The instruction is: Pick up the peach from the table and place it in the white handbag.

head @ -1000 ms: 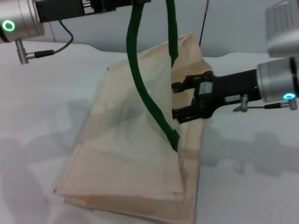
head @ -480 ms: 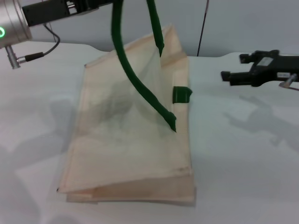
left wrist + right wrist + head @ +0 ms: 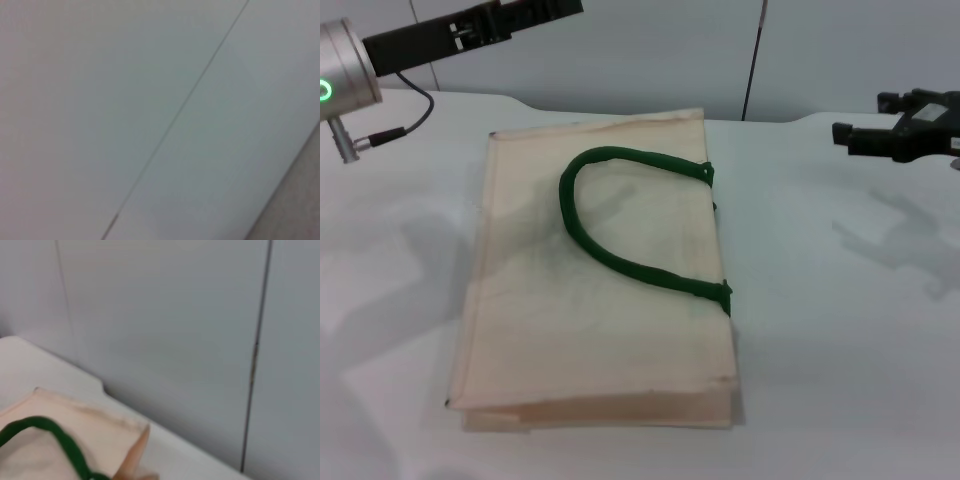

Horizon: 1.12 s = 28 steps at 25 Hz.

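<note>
Even bright light, soft shadows on table (image 3: 840, 330); wrist views blurry.

Lying flat on the bench (image 3: 840, 340): the white handbag (image 3: 590, 300), one green handle (image 3: 620, 225) looped across its top face; above the bag's far left corner, raised, the left gripper (image 3: 535, 12); well right of the bag, raised, jaws apart, the right gripper (image 3: 865, 120).

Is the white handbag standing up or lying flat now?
Lying flat: the white handbag lies on the table, green handle draped across its top.
</note>
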### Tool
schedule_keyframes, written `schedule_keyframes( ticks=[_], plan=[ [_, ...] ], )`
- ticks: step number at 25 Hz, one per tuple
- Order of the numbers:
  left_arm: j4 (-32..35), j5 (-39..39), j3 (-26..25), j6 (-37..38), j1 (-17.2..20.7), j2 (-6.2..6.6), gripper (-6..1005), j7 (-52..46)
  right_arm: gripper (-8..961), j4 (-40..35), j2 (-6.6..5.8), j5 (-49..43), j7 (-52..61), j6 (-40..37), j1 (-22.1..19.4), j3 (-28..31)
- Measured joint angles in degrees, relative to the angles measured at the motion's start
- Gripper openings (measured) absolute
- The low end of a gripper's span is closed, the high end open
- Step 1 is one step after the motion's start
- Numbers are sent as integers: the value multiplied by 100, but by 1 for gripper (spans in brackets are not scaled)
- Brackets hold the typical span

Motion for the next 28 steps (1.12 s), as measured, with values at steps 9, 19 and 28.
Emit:
schedule_keyframes(
  ticks=[9,19,28],
  plan=[
    [-23,-650,-3,-540,360,-344,636,1096,871,647,37,2279,-1902,-319,-484,30],
    [837,-1814,-47,-1295,1016,-445,648,3385,866,2760,44,5586,-5487,-339,-498,42],
    [2153,-3063,-55,-2204,1501,-463,648,5981,863,3539,52,6912,-6726,-155,-435,43]
  ],
)
